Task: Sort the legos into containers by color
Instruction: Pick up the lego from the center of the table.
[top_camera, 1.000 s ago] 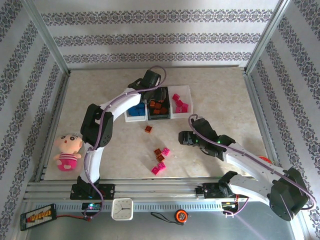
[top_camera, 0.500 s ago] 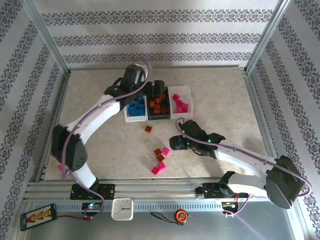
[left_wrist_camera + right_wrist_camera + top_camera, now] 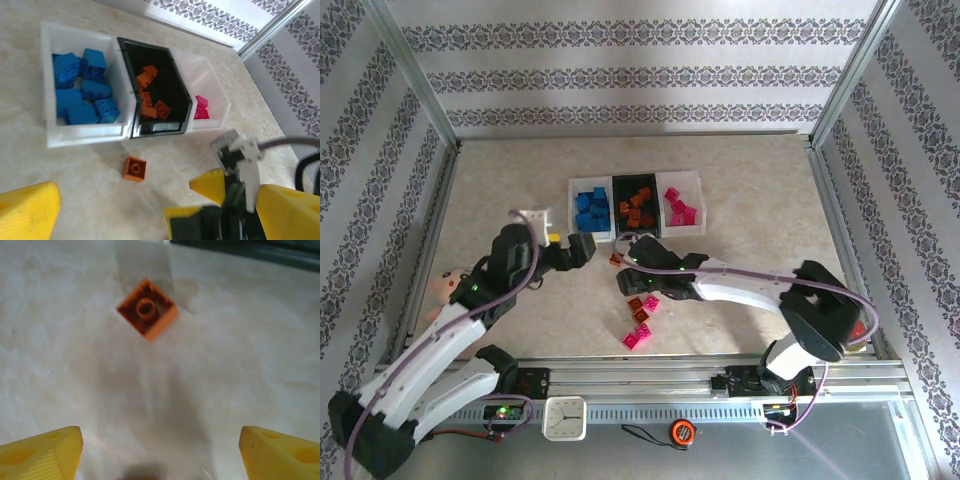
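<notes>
Closest to the robot, loose pink and orange legos [image 3: 640,318] lie at five o'clock of the lone orange brick [image 3: 148,308]. That brick sits skewed at eleven o'clock of the right gripper [image 3: 160,436]: square the wrist to its flat sides, drop astride it, then close. Both claws are spread wide, empty, touching nothing; the left gripper [image 3: 582,248] hangs at the brick's nine o'clock. The containers [image 3: 85,136] lie beyond, at twelve.
</notes>
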### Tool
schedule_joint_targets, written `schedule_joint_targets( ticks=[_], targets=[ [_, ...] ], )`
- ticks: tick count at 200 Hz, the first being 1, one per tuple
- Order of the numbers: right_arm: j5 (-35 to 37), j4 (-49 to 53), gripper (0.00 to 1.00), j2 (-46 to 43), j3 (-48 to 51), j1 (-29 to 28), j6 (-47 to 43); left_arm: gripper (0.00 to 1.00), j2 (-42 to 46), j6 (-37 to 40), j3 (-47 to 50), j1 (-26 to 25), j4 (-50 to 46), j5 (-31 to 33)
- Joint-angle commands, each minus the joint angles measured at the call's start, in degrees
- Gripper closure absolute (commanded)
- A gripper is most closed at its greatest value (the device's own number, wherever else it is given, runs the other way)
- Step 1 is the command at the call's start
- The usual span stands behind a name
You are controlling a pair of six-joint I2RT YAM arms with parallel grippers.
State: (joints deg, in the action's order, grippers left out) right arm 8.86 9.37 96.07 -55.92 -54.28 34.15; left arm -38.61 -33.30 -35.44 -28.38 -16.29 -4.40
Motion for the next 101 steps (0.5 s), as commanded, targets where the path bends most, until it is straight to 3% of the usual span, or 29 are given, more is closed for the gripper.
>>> schedule_joint_targets(
  ticks=[1, 57, 101],
  targets=[
    [6.69, -4.01, 0.18, 4.92, -3.85, -0.55, 5.10, 0.00, 5.40, -3.64, 3.58, 0.56, -4.79, 3.65],
    [13.98, -2.62, 0.19, 13.88, -11.84, -0.56, 8.84, 0.00, 12.39, -5.56, 7.68, 0.48, -9.48, 4.39],
    [13.69, -1.39, 0.27, 18.36, -15.30, -0.30, 9.78, 0.00, 13.31, -6.31, 8.11, 0.56, -11.43, 5.99]
  ],
)
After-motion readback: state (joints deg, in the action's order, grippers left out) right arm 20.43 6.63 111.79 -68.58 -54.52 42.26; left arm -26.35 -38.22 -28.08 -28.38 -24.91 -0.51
